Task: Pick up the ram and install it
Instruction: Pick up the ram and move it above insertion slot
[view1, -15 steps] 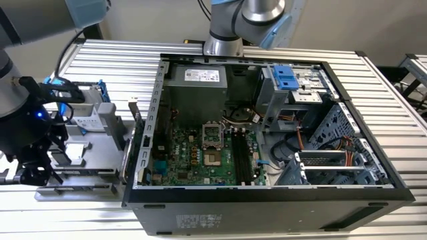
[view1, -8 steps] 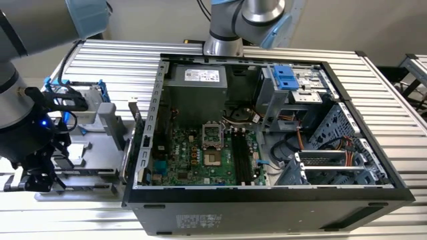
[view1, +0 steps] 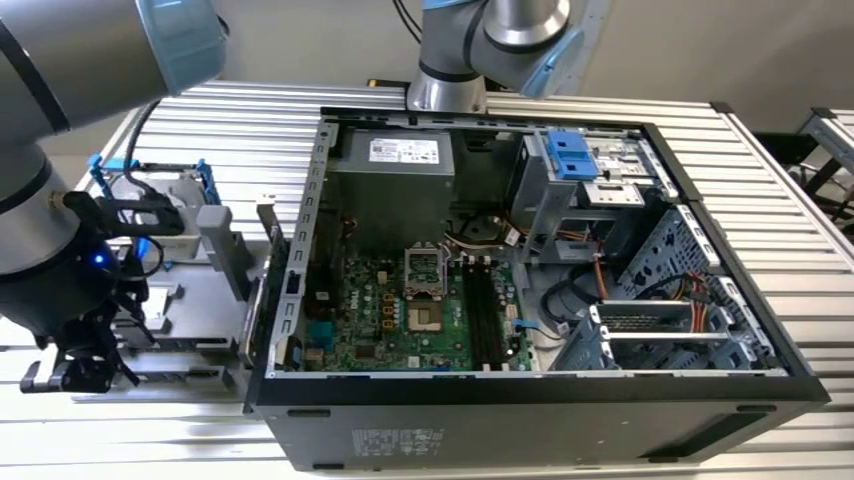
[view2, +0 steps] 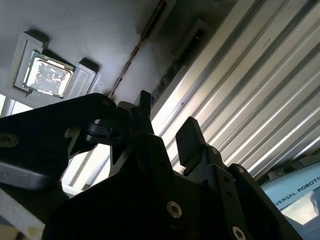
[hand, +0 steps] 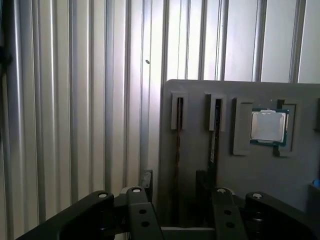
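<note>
So, fingers (hand: 146, 182): I held them apart with a gap between them, and they gripped nothing. They were black, and they showed in both wrist views (view2: 187, 135).
Ram (hand: 177, 145): it stood on its thin edge in a slot of the tray. In the first wrist view it ran in line with the gap between my fingers. I could not tell if my fingers touched it. In the second wrist view it looked like a thin brown line (view2: 132, 55).
Tray (hand: 200, 95): it was grey and flat and lay on the counter. In the exterior view it sat (view1: 187, 300) at the exterior view's left, just beside the computer case.
Second stick (hand: 216, 130): this other thin, dark stick stood in the next slot, just beside the ram.
Chip (hand: 269, 126): it was square and silver and sat in its own pocket on the tray, past the second stick from the ram.
Counter (hand: 75, 100): it was shiny metal with long ribs.
Computer case (view1: 747, 330): it lay open on the counter, with a green board (view1: 387, 310) and long black slots (view1: 483, 310) inside.
Arm (view1: 40, 200): it was over the tray, well apart from the black slots.
</note>
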